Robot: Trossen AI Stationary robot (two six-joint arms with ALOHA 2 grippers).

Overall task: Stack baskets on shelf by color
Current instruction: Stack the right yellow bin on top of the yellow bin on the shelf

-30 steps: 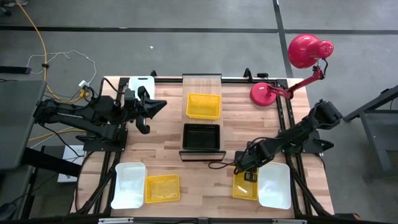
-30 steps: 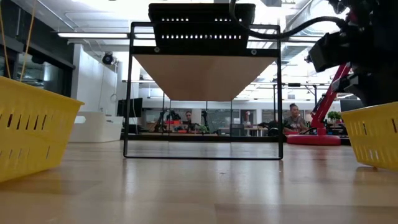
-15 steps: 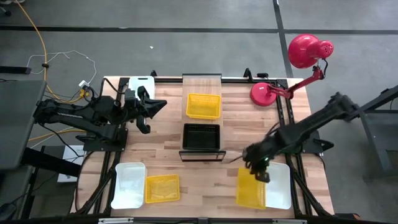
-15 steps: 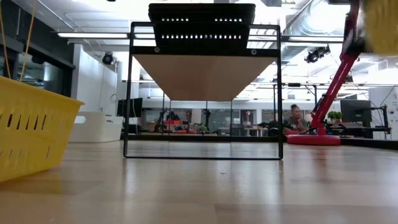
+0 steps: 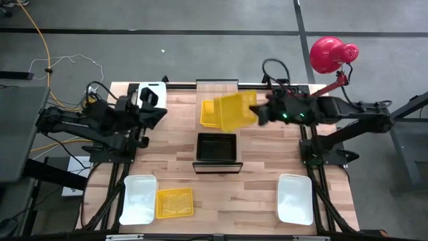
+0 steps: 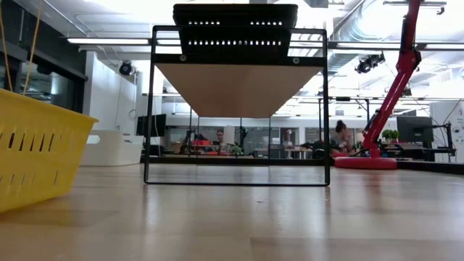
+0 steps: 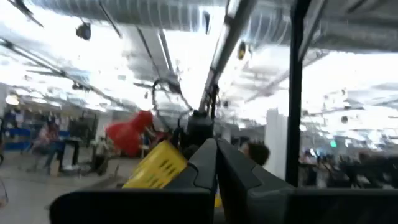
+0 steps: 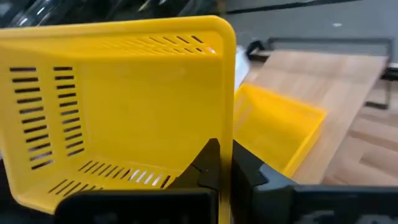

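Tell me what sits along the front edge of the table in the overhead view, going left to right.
White basket → yellow basket touching its right side → a stretch of bare tabletop → second white basket.

Yellow slotted basket (image 5: 235, 110) above plain yellow basket (image 5: 212, 114) on light wood-grain shelf (image 5: 217, 88); black mesh basket (image 5: 216, 147) in front; red lamp (image 5: 328, 55) beside.
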